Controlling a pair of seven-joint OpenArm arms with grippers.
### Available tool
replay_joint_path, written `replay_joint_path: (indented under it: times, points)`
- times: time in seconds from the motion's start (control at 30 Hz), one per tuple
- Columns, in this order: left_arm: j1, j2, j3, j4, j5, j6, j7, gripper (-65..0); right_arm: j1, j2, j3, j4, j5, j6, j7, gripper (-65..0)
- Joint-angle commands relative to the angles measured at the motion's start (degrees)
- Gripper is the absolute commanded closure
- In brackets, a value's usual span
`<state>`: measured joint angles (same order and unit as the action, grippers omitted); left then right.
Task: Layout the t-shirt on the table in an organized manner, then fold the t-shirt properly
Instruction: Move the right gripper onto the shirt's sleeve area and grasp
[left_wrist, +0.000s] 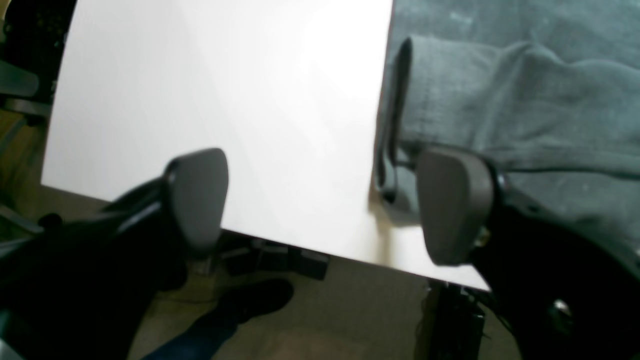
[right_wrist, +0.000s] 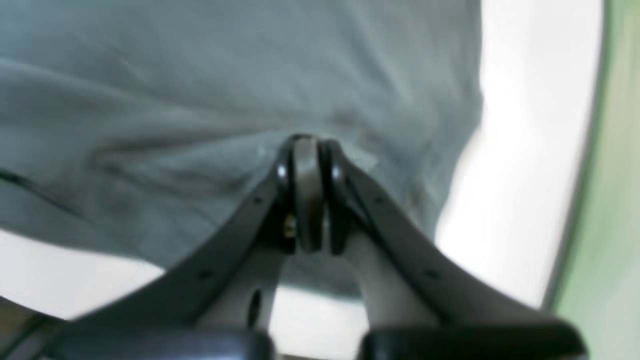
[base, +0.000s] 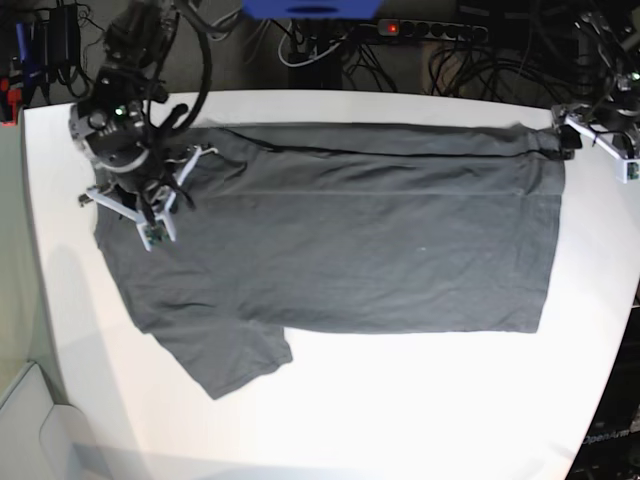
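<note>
Base view shows us the right claw (base: 150, 205) bent down over the shirt (base: 350, 230) near its collar end, at the desk's (base: 400, 400) far-left part. In the right wrist view its pads are pressed together with grey cloth bunched at the tips, so we read it as clenched on the shirt. The left claw (left_wrist: 325, 200) hangs at the hem corner, spread wide and holding nothing, one pad (left_wrist: 452, 200) above cloth, the other above bare desk. The shirt lies mostly flat, charcoal, softly creased, one sleeve pointing toward the near edge. The desk is smooth, matt white.
</note>
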<state>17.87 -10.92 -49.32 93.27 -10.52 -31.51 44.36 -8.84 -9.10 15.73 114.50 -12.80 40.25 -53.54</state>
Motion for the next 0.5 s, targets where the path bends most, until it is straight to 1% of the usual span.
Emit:
replay_joint_path:
  times: [0.0,0.17,0.27,0.37,0.47]
  points:
    - [0.11,-0.91,-0.39,1.1,-0.6,0.08,-1.24,-57.5,2.03,0.18,-0.56,0.97,-0.08,-0.25,0.04,0.0]
    - [1.16,-0.91,-1.8,1.27,-0.6,0.08,-1.24,-57.5,7.13,0.18,-3.64,-0.08,-0.08,-0.25,-2.86,0.0]
    - [1.43,-0.29,-2.59,2.59,-0.6,0.08,-1.24,-57.6,9.85,1.41,-5.66,-1.57,-0.08,-0.25,-3.03,0.0]
    - [1.6,0.24,-4.44,4.18,-0.6,-0.01,-1.15,-57.7,12.23,1.5,-6.45,-4.04,-0.08,-0.25,-3.03,0.0]
    - [2.66,0.68,-5.76,5.93,-0.51,-3.35,-1.15,-57.7,14.95,2.29,-6.36,-7.46,-0.17,-0.25,-3.03,0.0]
